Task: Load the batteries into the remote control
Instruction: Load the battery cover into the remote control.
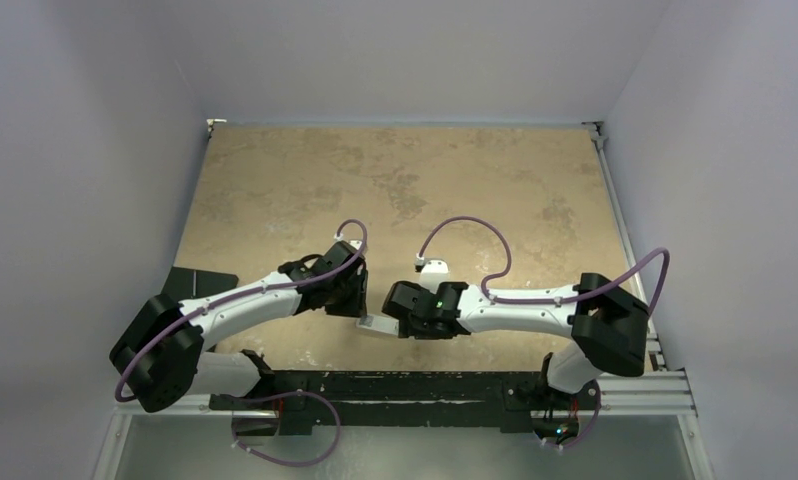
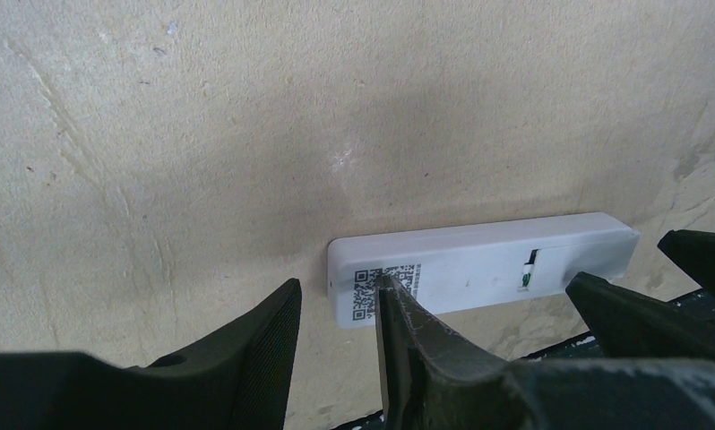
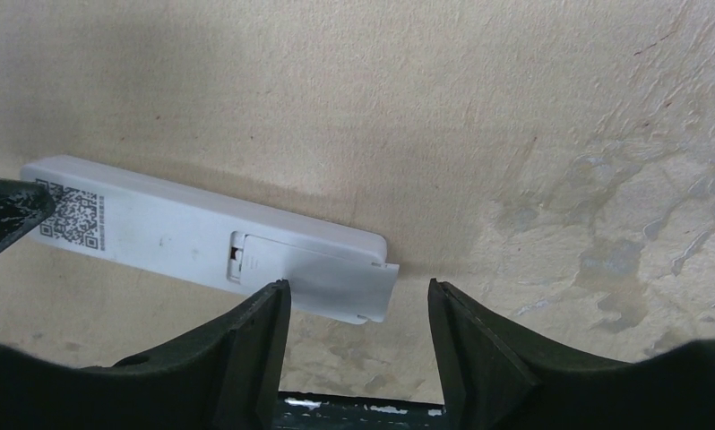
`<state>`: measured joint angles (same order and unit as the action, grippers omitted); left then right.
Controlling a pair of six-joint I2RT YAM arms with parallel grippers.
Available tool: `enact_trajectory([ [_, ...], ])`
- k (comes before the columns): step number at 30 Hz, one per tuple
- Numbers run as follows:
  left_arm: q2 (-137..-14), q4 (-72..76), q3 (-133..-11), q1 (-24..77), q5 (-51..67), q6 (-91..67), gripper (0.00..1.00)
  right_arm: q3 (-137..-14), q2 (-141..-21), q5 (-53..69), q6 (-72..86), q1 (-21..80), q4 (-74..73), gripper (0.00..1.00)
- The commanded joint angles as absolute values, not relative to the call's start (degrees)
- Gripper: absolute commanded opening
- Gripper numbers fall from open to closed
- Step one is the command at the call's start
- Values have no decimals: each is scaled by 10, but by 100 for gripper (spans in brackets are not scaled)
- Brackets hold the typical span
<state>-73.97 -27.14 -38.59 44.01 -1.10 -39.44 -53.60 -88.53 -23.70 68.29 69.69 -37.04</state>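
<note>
Two wrist views differ: the left shows a QR-code label point(image 2: 365, 297) on the slim white plastic remote control point(image 2: 479, 269) lying on the tan table point(image 1: 425, 180); the right shows its cover point(image 3: 340, 288) ajar. Left gripper point(image 2: 338, 287) and right gripper point(image 3: 358, 291) jaws stand apart.

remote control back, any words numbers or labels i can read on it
Remote control, QR code at one end: a sign only, no words in it.
Small print beside the code: too small and blurred to read.
No other text shows in any view.
</note>
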Motion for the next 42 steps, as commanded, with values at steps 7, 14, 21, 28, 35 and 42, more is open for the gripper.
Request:
enact_trajectory([
  [7,-743,-237,-372,441,16,-396,35,-561,-892,-269,716,693,-395,65],
  [14,-745,-220,-358,440,32,-403,35,-564,-901,-264,718,693,-398,64],
  [21,-746,-210,-349,441,42,-407,35,-563,-910,-255,716,693,-396,60],
  [28,-744,-206,-345,441,47,-409,34,-564,-916,-248,712,693,-394,56],
  [35,-744,-201,-343,441,53,-413,34,-565,-919,-245,712,693,-395,53],
  [42,-744,-198,-344,441,58,-413,34,-566,-921,-245,711,693,-391,51],
])
